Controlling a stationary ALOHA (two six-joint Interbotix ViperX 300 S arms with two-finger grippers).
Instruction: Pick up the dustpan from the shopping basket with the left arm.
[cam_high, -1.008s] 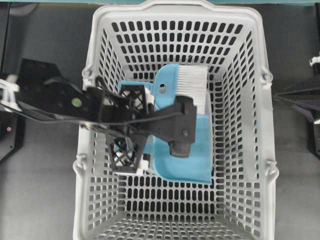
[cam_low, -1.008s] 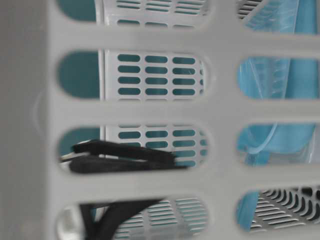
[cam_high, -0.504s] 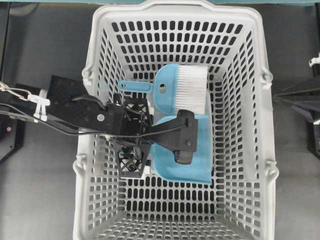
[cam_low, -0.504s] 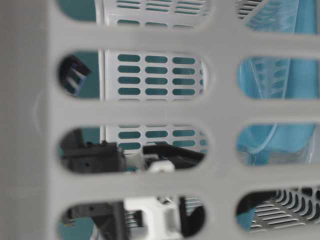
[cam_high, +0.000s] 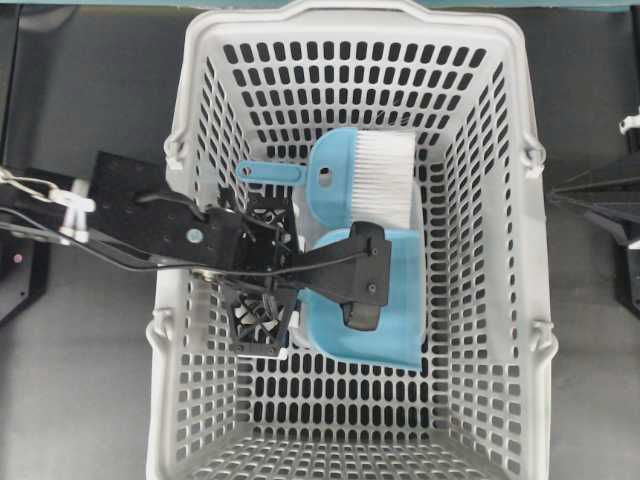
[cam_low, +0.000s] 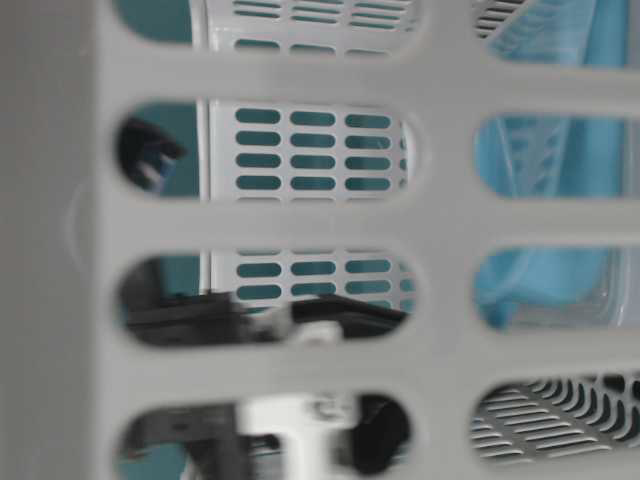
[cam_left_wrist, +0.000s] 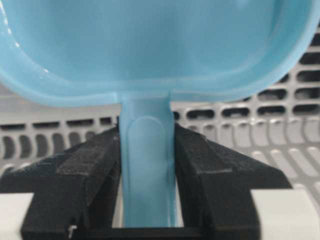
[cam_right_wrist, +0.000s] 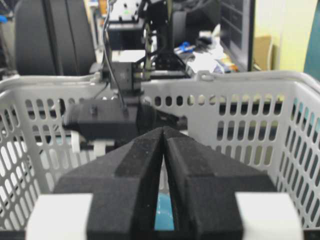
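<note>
Inside the shopping basket (cam_high: 200, 120), the dustpan (cam_left_wrist: 150, 45) lies dead ahead of the left gripper (cam_left_wrist: 147, 175) (its thin handle runs straight back between the pads, which pinch it).

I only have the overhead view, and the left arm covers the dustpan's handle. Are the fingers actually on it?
Observer: Yes. In the left wrist view the left gripper has the dustpan handle pressed between both pads.
Operator: What is the right gripper doing?
Observer: The right gripper is shut on nothing, outside the shopping basket.
Operator: Is the brush caught in the grip too?
Observer: No, only the handle sits between the pads.
</note>
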